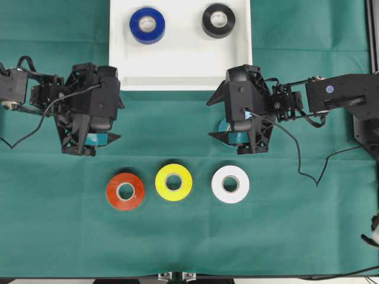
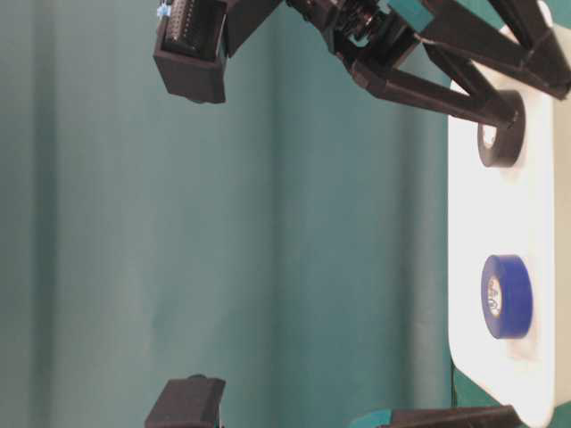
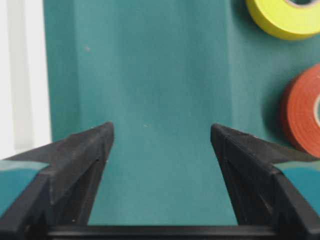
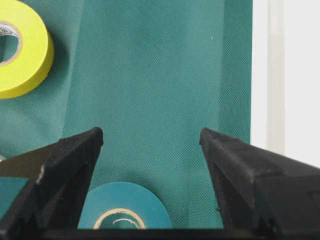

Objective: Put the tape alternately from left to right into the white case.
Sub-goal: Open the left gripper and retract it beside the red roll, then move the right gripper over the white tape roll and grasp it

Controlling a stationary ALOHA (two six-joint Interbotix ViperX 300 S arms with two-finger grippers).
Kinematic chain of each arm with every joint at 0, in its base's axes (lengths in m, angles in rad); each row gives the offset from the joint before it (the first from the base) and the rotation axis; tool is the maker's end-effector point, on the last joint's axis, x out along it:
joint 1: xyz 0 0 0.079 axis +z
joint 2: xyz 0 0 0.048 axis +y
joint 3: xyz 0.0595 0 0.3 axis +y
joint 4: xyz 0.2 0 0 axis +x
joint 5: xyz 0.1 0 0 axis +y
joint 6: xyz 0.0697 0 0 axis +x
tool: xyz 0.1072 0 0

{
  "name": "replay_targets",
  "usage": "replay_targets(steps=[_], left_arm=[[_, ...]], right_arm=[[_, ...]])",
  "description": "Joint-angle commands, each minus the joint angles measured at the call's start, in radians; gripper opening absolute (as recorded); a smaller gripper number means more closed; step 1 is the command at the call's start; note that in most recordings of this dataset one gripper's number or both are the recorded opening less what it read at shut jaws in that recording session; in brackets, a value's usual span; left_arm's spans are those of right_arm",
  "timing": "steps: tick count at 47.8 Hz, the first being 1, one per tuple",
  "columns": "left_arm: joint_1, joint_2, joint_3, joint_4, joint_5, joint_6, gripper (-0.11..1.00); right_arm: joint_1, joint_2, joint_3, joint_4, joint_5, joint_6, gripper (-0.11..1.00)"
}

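Note:
The white case (image 1: 180, 71) lies at the back centre with a blue tape roll (image 1: 147, 25) and a black roll (image 1: 218, 20) in it. A red roll (image 1: 125, 191), a yellow roll (image 1: 173, 182) and a white roll (image 1: 230, 184) stand in a row on the green cloth. My left gripper (image 3: 161, 129) is open over bare cloth, with the red roll (image 3: 302, 112) off to its side. My right gripper (image 4: 150, 132) is open; a teal roll (image 4: 125, 207) lies flat on the cloth low between its fingers, untouched and mostly hidden under the gripper in the overhead view.
Both arms hover just in front of the case's near rim (image 1: 177, 87), the left gripper (image 1: 118, 121) and the right gripper (image 1: 210, 118) facing each other. A black cable (image 1: 299, 160) trails on the cloth at the right.

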Motion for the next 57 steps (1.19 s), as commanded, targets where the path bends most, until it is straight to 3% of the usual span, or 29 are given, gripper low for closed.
replay_targets(steps=[1,7,17,33,57], left_arm=[[-0.021,-0.018,-0.008,0.002,-0.006,0.002,0.86],[-0.046,-0.018,0.003,-0.002,-0.006,-0.003,0.78],[-0.064,-0.023,0.020,-0.003,-0.008,-0.008,0.78],[-0.086,-0.044,0.040,-0.003,-0.014,-0.055,0.78],[-0.086,-0.048,0.054,-0.005,-0.048,-0.077,0.77]], right_arm=[[0.003,-0.017,-0.014,-0.002,-0.006,0.002,0.84],[0.003,-0.017,-0.012,-0.003,-0.003,0.002,0.84],[0.005,-0.017,0.012,0.003,0.005,0.008,0.84],[0.032,-0.074,0.100,0.003,0.026,0.146,0.84],[0.049,-0.124,0.144,0.003,0.067,0.195,0.84]])
